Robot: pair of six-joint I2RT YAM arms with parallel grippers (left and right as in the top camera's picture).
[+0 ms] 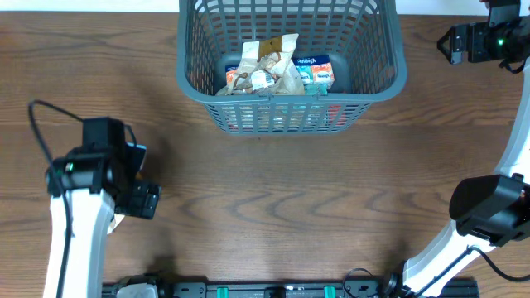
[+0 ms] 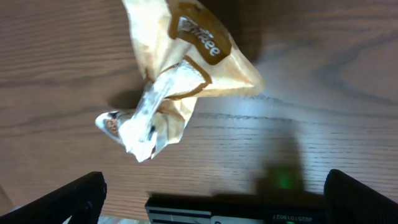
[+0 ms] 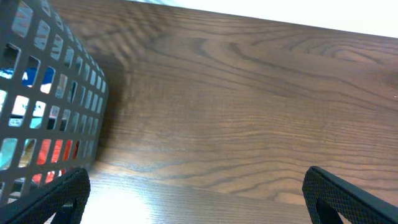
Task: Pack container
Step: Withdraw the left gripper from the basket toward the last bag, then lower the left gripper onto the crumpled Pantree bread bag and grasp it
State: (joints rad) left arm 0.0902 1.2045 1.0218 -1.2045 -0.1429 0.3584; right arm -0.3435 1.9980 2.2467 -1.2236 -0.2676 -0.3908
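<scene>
The container [image 1: 377, 79] is a large dark grey lattice basket at the far middle of the table. Several snack packets [image 1: 273, 70] lie inside it. Its lattice wall [image 3: 43, 118] shows at the left of the right wrist view, with red and blue packets behind the grid. A crumpled tan and white snack packet [image 2: 180, 74] lies on the wood in the left wrist view, ahead of my left gripper [image 2: 214, 196], which is open and empty above the table. In the overhead view the left arm hides this packet. My left gripper [image 1: 139, 199] is at the near left. My right gripper [image 1: 451, 43] [image 3: 199, 196] is open and empty, to the right of the basket.
A black rail [image 1: 281, 290] runs along the table's near edge and shows in the left wrist view [image 2: 249, 211]. The right arm's base [image 1: 489, 207] stands at the near right. Brown wood tabletop [image 1: 290, 190] lies between the arms.
</scene>
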